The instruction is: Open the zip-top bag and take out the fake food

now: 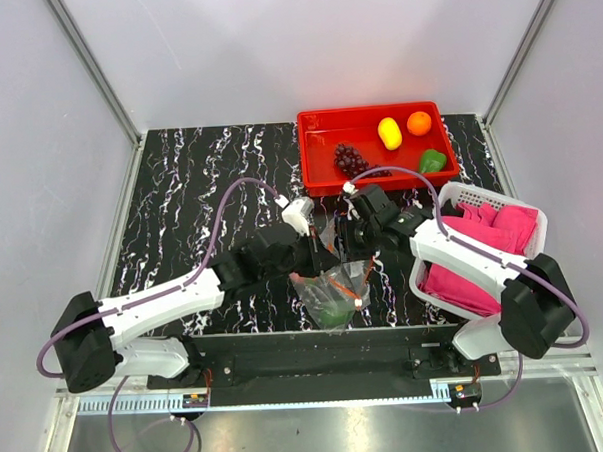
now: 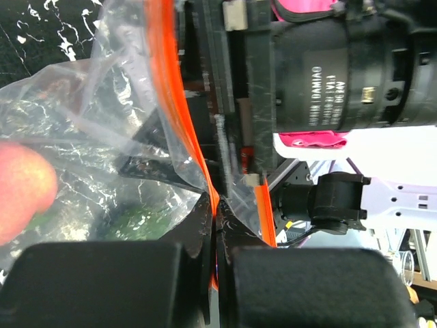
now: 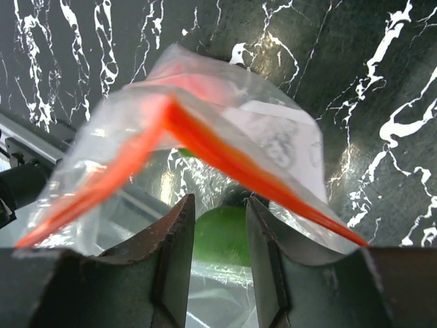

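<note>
The zip-top bag [image 1: 335, 297] hangs over the near part of the black marbled table [image 1: 200, 190], between the two arms. The left end effector [image 2: 213, 213] is clamped together on the bag's orange zip strip [image 2: 179, 116], with the right arm's wrist crowding close beside it. The right end effector [image 3: 218, 202] has its fingers apart at the parted mouth, the strip crossing just ahead of their tips. A green piece [image 3: 222, 236] shows through the film between them, and a blurred pinkish round piece [image 2: 20, 195] also lies inside. Well apart at the far side, the red tray [image 1: 307, 151] holds a grape bunch [image 1: 351, 160], a yellow fruit [image 1: 389, 132], an orange ball [image 1: 418, 123] and a green pepper [image 1: 432, 161]. A white basket [image 1: 460, 191] of pink cloths [image 1: 494, 233] stands beside the right arm
</note>
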Controlling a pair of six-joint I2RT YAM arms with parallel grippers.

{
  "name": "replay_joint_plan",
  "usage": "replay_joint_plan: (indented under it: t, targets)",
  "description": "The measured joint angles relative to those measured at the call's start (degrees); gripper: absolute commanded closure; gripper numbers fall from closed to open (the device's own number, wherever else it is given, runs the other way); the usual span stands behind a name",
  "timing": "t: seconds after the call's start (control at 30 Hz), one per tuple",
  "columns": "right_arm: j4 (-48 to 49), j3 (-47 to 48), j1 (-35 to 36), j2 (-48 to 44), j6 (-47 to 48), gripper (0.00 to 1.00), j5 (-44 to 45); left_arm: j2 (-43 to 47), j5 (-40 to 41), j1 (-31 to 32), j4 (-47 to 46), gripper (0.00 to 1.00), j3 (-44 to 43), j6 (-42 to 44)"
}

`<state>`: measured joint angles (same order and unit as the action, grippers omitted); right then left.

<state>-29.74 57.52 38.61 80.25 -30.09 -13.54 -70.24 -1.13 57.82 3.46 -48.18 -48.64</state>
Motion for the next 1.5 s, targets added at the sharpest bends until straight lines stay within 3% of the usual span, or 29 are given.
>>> replay_joint_plan:
  t: [0.3,0.7,1.03,1.5]
  targets:
    - [4.11,-5.35,0.13,-0.22,-0.63,0.56,-2.75,-0.96,0.13,0.66,0.70,1.00,-0.55,0.22]
    - [-0.59,-9.46,2.01,-8.22,1.81,0.60,-10.01,-0.33,-0.04,0.74,-1.36,1.00,0.04,-0.79]
    - [5.25,-14.40,3.56,-5.22,0.63,0.57,-11.58,-2.38,-0.46,1.01,2.27,1.00,-0.48,0.13]
    - [18.27,-22.23,5.25,0.33,-2.84,0.33,-18.73,1.70,-0.04,0.96,-0.35,1.00,8.09,-2.47]
